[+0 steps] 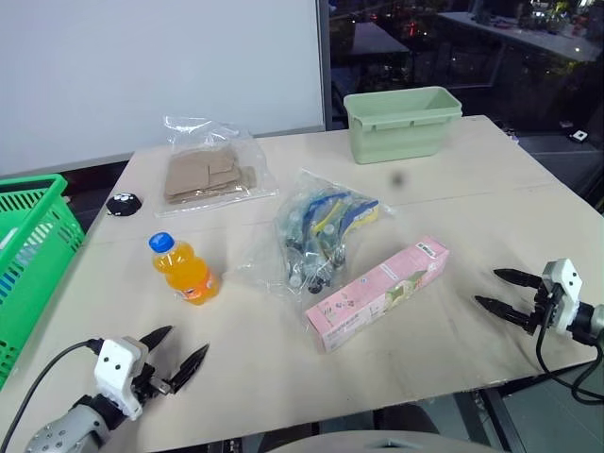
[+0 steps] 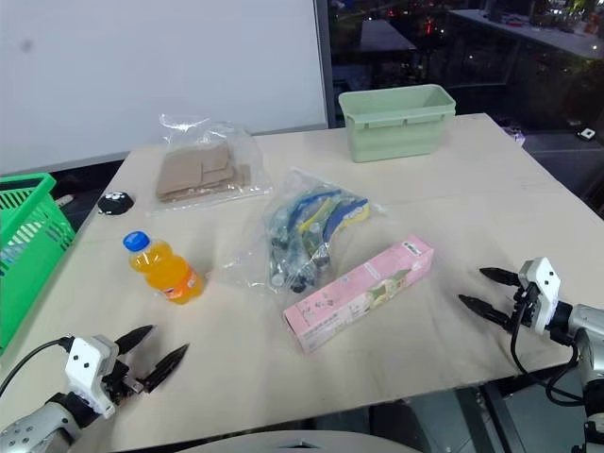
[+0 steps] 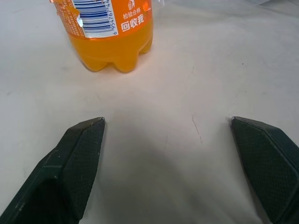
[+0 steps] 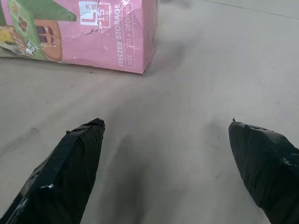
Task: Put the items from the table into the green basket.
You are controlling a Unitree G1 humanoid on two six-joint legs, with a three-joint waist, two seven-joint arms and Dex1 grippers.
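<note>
Widest of all, a pale beige plywood surface (image 1: 491,203) with a faint seam across it, carrying every item. Off its left edge, a bright green lattice basket (image 1: 28,255), partly cut by the frame, nothing from the surface inside it yet. At the far side, right of centre, a pale green solid-walled tub (image 1: 401,123), standing upright. Next down in size, a long pink carton (image 1: 377,293) lying flat on a diagonal near the middle of the surface, its far end just beside a clear bag of blue-yellow pieces (image 1: 316,231), crumpled and spread toward the centre. Farther back and to the left, a clear bag of brown cardboard pieces (image 1: 208,170), lying flat, well apart from the carton. Nearer the front left, a small orange drink bottle (image 1: 184,269) with a blue cap — upright, just left of the blue-yellow bag's loose plastic, clear of the basket. At the front left corner, the left pincer (image 1: 175,360), fingers spread wide and grasping nothing, pointed toward the bottle with bare surface between. At the right edge, the right pincer (image 1: 505,293), likewise released and empty — aimed leftward at the carton's near end, apart from it. Smallest, a little black object (image 1: 123,202) by the left rim, near the cardboard bag.
</note>
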